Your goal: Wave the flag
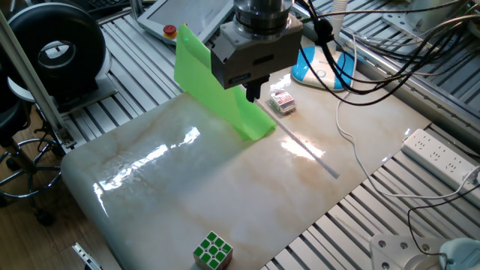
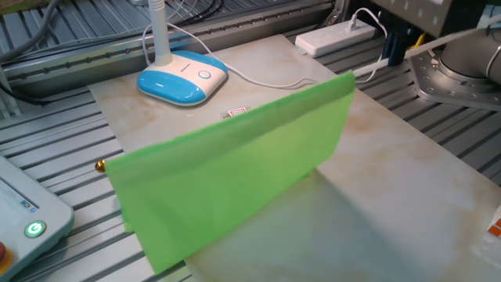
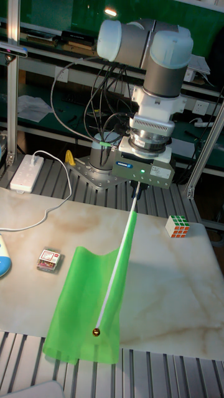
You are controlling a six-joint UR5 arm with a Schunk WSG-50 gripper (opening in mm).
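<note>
The flag (image 1: 214, 86) is a big bright green sheet on a thin white stick (image 1: 307, 150), held slanted over the marble table (image 1: 225, 195). My gripper (image 1: 253, 88) is shut on the stick just behind the sheet. In the other fixed view the flag (image 2: 235, 180) fills the middle, with a gold ball tip (image 2: 100, 165) at its left end. The tall fixed view shows the gripper (image 3: 139, 186) above the stick (image 3: 121, 255), which runs down to the ball tip (image 3: 95, 332) over the flag (image 3: 84, 317).
A puzzle cube (image 1: 213, 250) sits at the table's near edge, the same cube (image 3: 178, 226) beside the arm. A small red-and-white box (image 1: 282, 101) lies close to the gripper. A blue lamp base (image 2: 182, 76), a power strip (image 2: 337, 37) and cables lie at the far side.
</note>
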